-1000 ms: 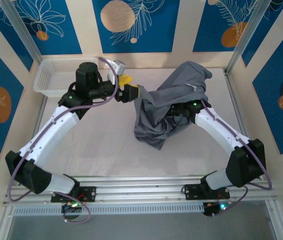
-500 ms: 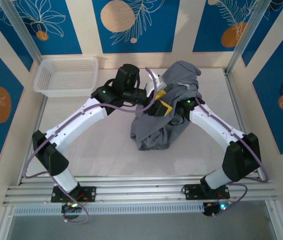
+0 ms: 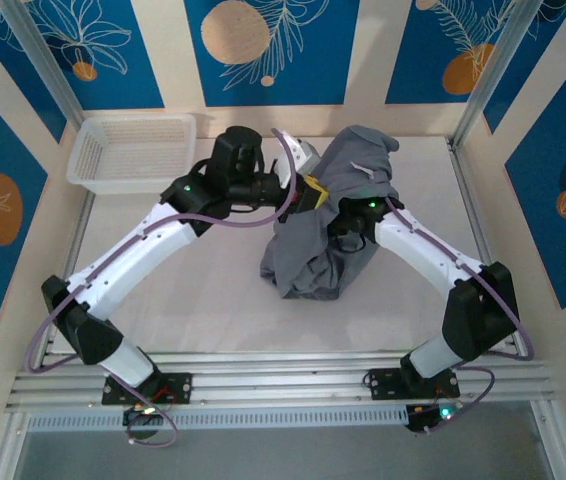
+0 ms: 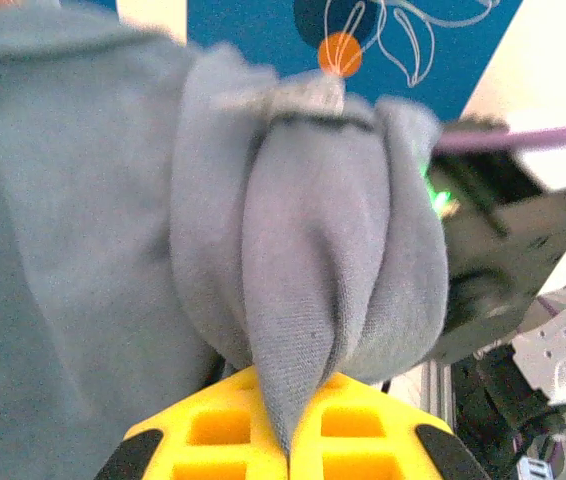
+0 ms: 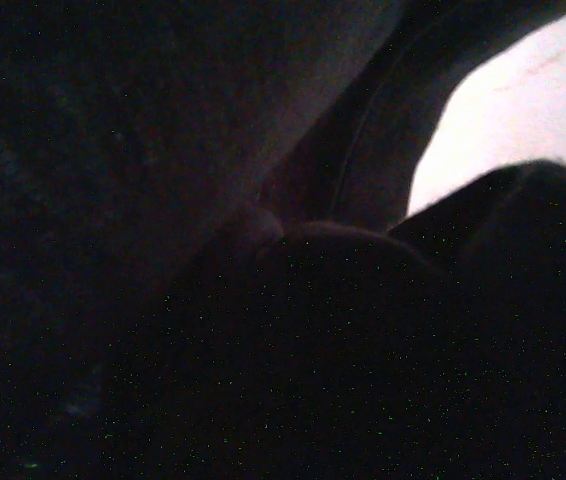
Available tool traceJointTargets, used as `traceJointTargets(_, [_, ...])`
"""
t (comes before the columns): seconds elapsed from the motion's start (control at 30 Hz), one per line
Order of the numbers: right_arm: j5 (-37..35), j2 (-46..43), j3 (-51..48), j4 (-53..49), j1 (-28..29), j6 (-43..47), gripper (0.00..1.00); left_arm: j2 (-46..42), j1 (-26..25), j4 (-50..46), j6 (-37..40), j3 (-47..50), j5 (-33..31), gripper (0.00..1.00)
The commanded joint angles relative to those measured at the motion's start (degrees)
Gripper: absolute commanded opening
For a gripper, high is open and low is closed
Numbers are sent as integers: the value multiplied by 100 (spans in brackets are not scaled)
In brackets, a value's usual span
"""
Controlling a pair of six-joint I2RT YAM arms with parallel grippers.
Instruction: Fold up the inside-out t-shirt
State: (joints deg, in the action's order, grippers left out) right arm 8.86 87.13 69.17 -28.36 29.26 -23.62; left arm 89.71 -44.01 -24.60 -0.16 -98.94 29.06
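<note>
Dark grey and bunched, the t-shirt (image 3: 318,260) stands in a heap between the two arms, just right of centre on the white table (image 3: 213,300). The left gripper (image 4: 288,455), its yellow fingers pressed together, pinches a pleat of the cloth at the heap's upper left. The right arm (image 3: 423,255) reaches in from the right. The right gripper is buried in the fabric, so its grip cannot be told. A white basket (image 3: 133,150) sits in the far left corner.
</note>
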Motion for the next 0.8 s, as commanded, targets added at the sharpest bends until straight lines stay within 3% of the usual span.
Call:
traceJointTargets(0.0, [-384, 121, -248, -193, 230, 406, 0, -154, 140, 78, -244, -663, -688, 0])
traceJointTargets(0.1, [-295, 207, -365, -293, 569, 686, 0, 328, 355, -293, -495, -1439, -1800, 0])
traceJointTargets(0.17, [-193, 184, -472, -284, 797, 852, 0, 751, 645, -498, -678, -1940, -2092, 0])
traceJointTargets(0.3, [-3, 114, -523, -293, 1325, 1286, 0, 1964, 1231, -1401, -939, -3249, -1486, 0])
traceJointTargets(0.37, [-380, -52, -543, -230, 1564, 1334, 0, 2346, 1394, -1656, -996, -3506, -1266, 0])
traceJointTargets(0.6, [-1369, -1138, -802, 200, 1006, 714, 0, 1831, 1722, -1072, -1033, -1548, -1661, 0])
traceJointTargets(0.77, [-1737, -1685, -527, 80, 635, 591, 0, 1139, 2022, 20, -1225, 405, -853, 0])
